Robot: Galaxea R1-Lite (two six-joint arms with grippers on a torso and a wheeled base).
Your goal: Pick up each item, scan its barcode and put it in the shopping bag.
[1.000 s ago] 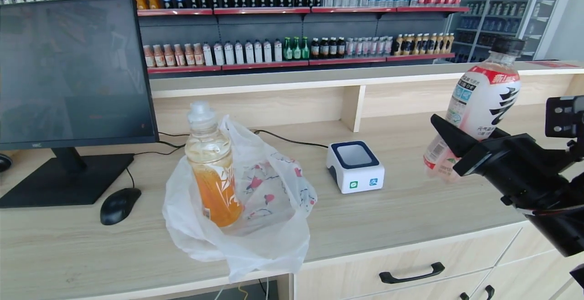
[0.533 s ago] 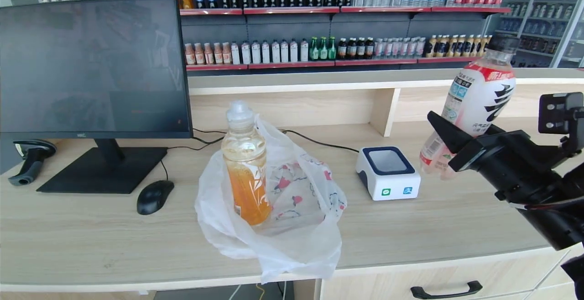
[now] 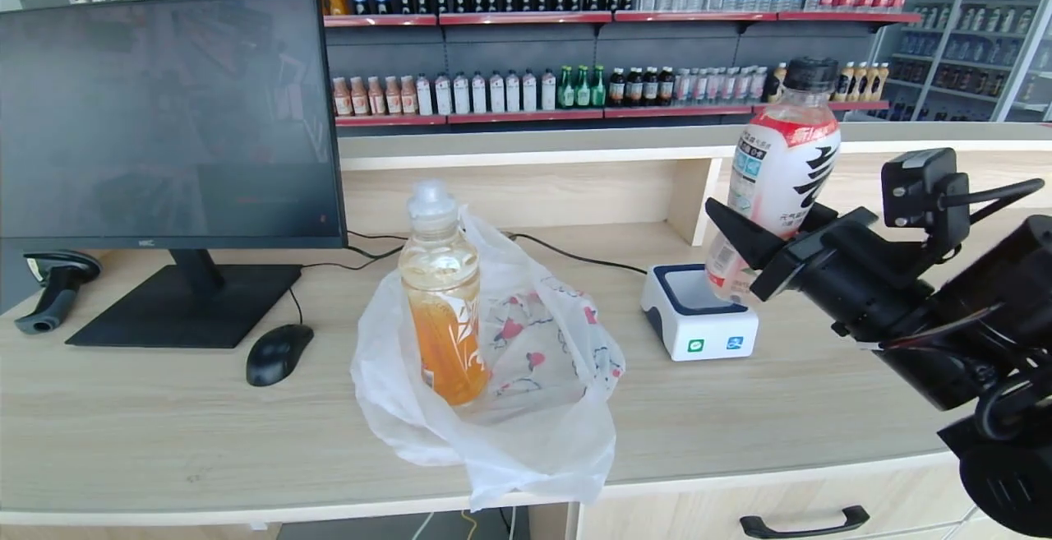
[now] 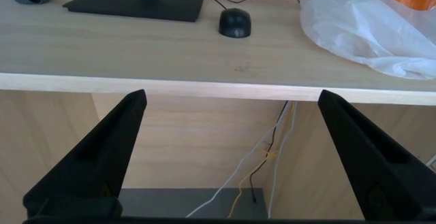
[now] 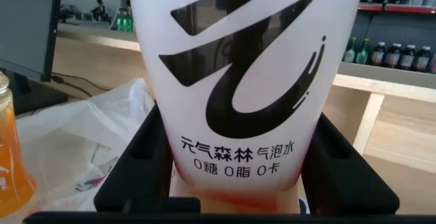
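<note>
My right gripper [image 3: 781, 248] is shut on a white-and-pink drink bottle [image 3: 772, 182] with a black cap, held nearly upright with its base just above the white barcode scanner [image 3: 699, 322]. Up close in the right wrist view, the bottle [image 5: 242, 81] sits between the black fingers [image 5: 139, 163]. A clear plastic shopping bag [image 3: 526, 376] lies at the counter's middle with an orange drink bottle [image 3: 440, 293] standing in it. My left gripper [image 4: 231, 156] hangs open below the counter's front edge, holding nothing. The bag [image 4: 368, 20] shows above it on the counter.
A monitor [image 3: 164, 121] on a stand, a black mouse [image 3: 278, 353] and a handheld scanner [image 3: 53, 289] occupy the counter's left. A raised wooden ledge [image 3: 575, 145] runs behind. Drawers with a black handle [image 3: 801, 521] sit under the right side. Cables [image 4: 262, 163] hang beneath the counter.
The head camera panned over the past second. Since half a second ago, my right arm has carried the bottle left, from beside the scanner to just over it.
</note>
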